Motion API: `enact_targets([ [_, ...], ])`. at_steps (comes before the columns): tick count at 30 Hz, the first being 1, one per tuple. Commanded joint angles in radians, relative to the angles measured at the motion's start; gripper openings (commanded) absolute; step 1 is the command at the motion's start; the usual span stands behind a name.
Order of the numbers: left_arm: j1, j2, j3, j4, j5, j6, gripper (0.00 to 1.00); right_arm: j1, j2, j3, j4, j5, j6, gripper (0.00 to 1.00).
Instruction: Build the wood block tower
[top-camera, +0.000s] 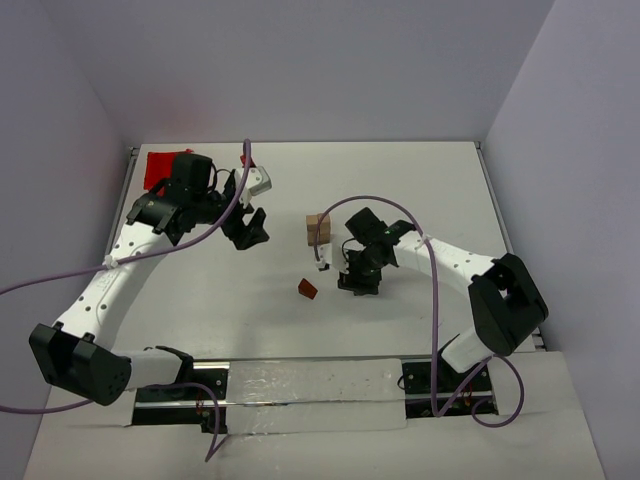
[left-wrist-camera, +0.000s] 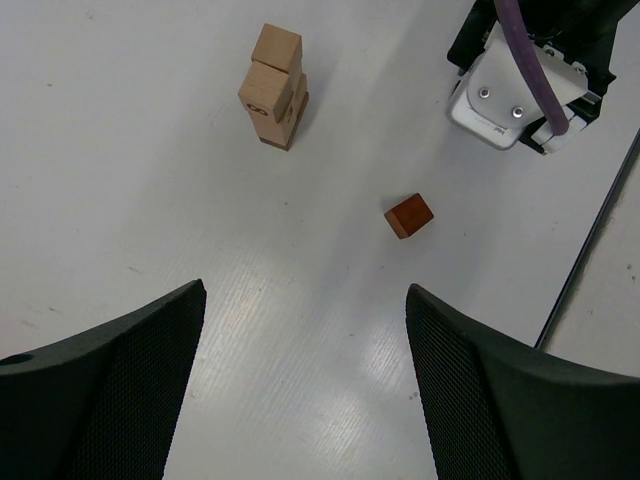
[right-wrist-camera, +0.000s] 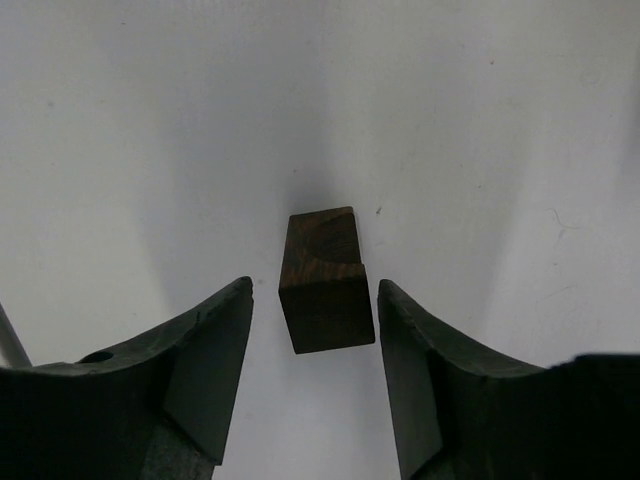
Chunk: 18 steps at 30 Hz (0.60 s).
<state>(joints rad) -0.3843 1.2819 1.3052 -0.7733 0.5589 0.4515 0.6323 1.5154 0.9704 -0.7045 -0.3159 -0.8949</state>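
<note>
The wood block tower (top-camera: 318, 230) stands mid-table as a short column of light tan cubes, also seen in the left wrist view (left-wrist-camera: 273, 88). A reddish-brown wedge (top-camera: 307, 290) lies loose in front of it (left-wrist-camera: 409, 215). A dark brown block (right-wrist-camera: 325, 285) rests on the table between the fingers of my right gripper (right-wrist-camera: 315, 290), with a thin gap on each side, so the jaws stand open around it. From above, the right gripper (top-camera: 358, 280) hides that block. My left gripper (top-camera: 248, 228) hovers left of the tower, open and empty (left-wrist-camera: 306, 290).
A red plastic bin (top-camera: 165, 165) sits at the back left corner behind the left arm. The right arm's wrist (left-wrist-camera: 515, 90) shows at the upper right of the left wrist view. Purple cables loop over both arms.
</note>
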Motion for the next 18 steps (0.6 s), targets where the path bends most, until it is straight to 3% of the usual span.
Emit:
enact_targets([
  [1, 0.005, -0.038, -0.011, 0.048, -0.003, -0.011, 0.86, -0.014, -0.017, -0.025, 0.035, 0.014, -0.012, 0.53],
  [7, 0.005, -0.036, -0.015, 0.072, -0.022, -0.022, 0.86, -0.09, -0.069, 0.02, 0.003, -0.033, 0.022, 0.38],
  [13, 0.005, -0.027, -0.014, 0.127, -0.039, -0.063, 0.9, -0.401, -0.048, 0.279, -0.204, -0.293, 0.113, 0.22],
  [15, 0.005, -0.022, -0.009, 0.142, -0.037, -0.082, 0.99, -0.464, -0.024, 0.355, -0.272, -0.372, 0.139, 0.21],
  [18, 0.005, 0.008, 0.031, 0.161, 0.004, -0.127, 0.99, -0.56, 0.036, 0.501, -0.353, -0.492, 0.205, 0.19],
])
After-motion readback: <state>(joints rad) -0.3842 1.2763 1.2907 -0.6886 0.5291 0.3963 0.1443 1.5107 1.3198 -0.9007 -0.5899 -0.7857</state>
